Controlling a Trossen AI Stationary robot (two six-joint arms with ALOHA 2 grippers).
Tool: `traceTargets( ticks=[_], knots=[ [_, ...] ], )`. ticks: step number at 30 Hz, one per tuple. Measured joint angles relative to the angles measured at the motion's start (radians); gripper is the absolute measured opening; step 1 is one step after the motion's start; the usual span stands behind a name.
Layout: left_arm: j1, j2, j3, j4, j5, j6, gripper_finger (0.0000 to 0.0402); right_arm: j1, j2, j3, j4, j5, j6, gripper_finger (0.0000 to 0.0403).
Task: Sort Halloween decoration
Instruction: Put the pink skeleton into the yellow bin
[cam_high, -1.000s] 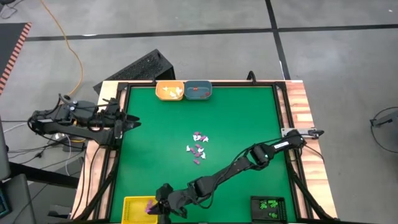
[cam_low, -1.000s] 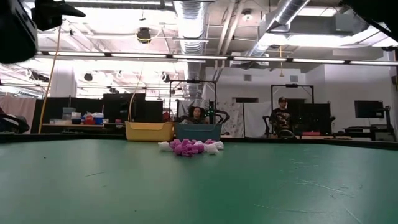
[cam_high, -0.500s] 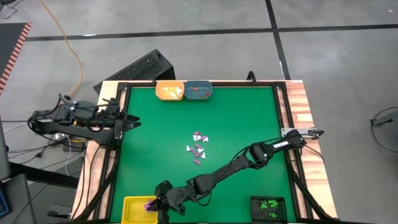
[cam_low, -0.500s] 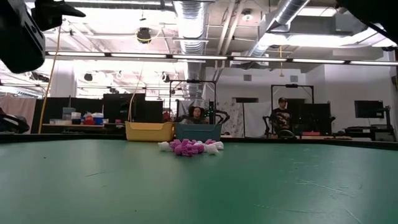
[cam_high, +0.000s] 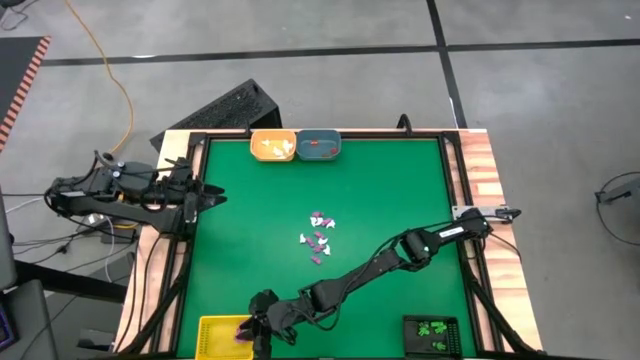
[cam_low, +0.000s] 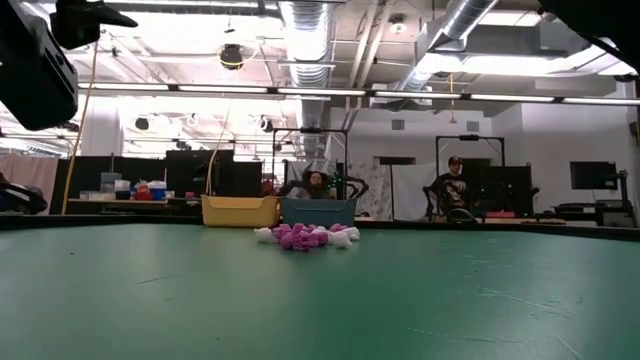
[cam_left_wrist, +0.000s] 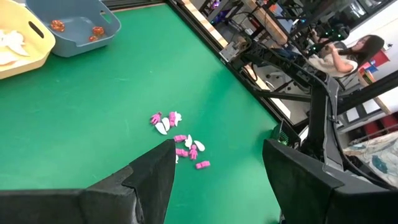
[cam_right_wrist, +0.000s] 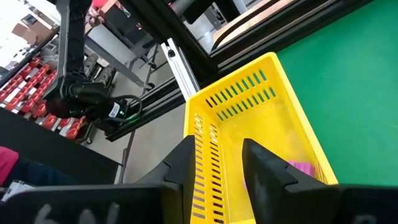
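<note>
Green table (cam_high: 380, 190); slotted yellow tray (cam_right_wrist: 249, 118); pink and white trinkets (cam_left_wrist: 180, 140).

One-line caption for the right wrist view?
Right gripper open over the yellow tray, a pink trinket lying inside.

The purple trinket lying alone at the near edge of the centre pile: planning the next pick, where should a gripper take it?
The lone purple trinket lies flat and apart from the rest; probably come straight down from above, fingers closing across its narrow width.
</note>
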Motion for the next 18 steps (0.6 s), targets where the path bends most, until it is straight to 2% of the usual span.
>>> traceTargets(
  ticks=[9, 18],
  knots=[
    [0.000, 0.000, 0.000, 0.000, 0.000, 0.000, 0.0231, -0.031, -0.061, 0.000, -0.015, 0.000, -0.022, 0.0128],
    [0.000, 0.000, 0.000, 0.000, 0.000, 0.000, 0.0231, -0.073, -0.237, 0.000, -0.376, 0.001, -0.196, 0.0123]
  ],
)
